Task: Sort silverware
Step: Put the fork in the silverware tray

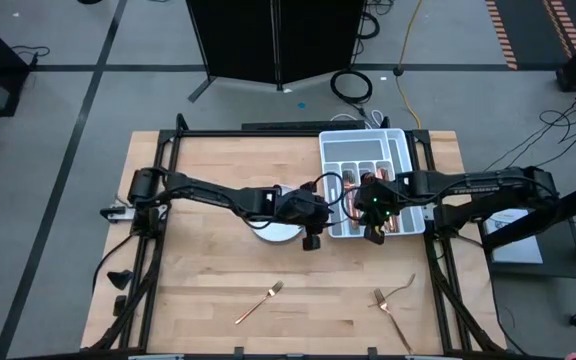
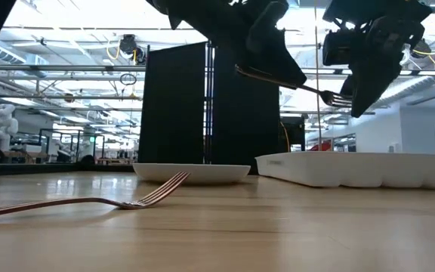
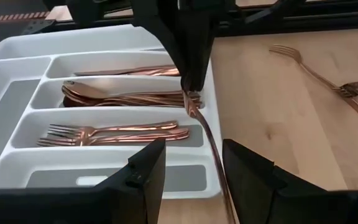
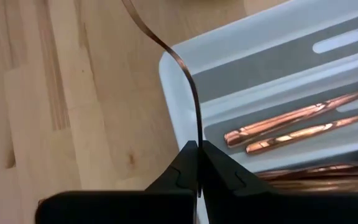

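Fork [image 3: 207,134]: in the air over the tray's left rim, clear of the table, head at the right claw and handle running out toward the left claw.
Right claw [image 4: 197,149]: pinched tight on the fork near its head, above the tray's front left part.
Left claw [image 3: 192,149]: fingers spread apart, straddling the handle without squeezing it, just off the tray's left rim beside the plate [image 1: 278,232].
Axis: the fork lies roughly left to right, across the slots, which run back to front.
Fork slot [image 3: 110,132]: just beyond the head, with several forks already lying lengthwise in it; spoons and what look like knives fill the slots past it.
Nearer arm: the right one, since it has the grip and hangs over the tray [image 1: 368,133].
Coming move, as I judge it: the fork needs turning to line up with the slot before it goes down; the left claw is in the way of that swing until it backs off.
Room: bare table [image 1: 218,270] in front of the tray, the plate just to its left; the tray sits at the back right corner, so little room behind it.
Loose forks [image 1: 259,302]: three more lie near the front edge, well apart from both claws.
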`<state>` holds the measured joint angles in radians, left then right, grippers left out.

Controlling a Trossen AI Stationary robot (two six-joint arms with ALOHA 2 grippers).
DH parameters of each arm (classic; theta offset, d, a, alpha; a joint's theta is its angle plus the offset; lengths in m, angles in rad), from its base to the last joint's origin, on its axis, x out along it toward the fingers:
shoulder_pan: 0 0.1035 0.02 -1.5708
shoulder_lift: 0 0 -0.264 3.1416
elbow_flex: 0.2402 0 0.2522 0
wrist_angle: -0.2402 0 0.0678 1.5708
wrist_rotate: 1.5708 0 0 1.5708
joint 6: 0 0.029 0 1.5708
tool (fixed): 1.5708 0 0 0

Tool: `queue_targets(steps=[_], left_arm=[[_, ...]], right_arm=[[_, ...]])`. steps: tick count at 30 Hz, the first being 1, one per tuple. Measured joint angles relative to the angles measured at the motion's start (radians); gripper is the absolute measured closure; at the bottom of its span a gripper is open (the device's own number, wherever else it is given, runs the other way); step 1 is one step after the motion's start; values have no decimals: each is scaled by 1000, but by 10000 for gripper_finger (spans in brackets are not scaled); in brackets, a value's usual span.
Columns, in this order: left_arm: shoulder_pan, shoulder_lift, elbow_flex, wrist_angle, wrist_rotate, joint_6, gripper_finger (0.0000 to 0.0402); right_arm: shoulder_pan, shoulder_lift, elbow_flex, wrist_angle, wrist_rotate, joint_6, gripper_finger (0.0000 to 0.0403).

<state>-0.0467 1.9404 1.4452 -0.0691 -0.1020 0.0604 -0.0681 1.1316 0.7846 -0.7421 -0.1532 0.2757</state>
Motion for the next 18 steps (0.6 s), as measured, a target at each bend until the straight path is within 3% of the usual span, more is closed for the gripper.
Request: queue_targets(steps=[13,18], left_arm=[[1,1,0,-54,23,-1,249],[1,1,0,-54,27,-1,271]], right_arm=[[0,0,5,22,0,4,403],[0,0,5,30,4,10,403]])
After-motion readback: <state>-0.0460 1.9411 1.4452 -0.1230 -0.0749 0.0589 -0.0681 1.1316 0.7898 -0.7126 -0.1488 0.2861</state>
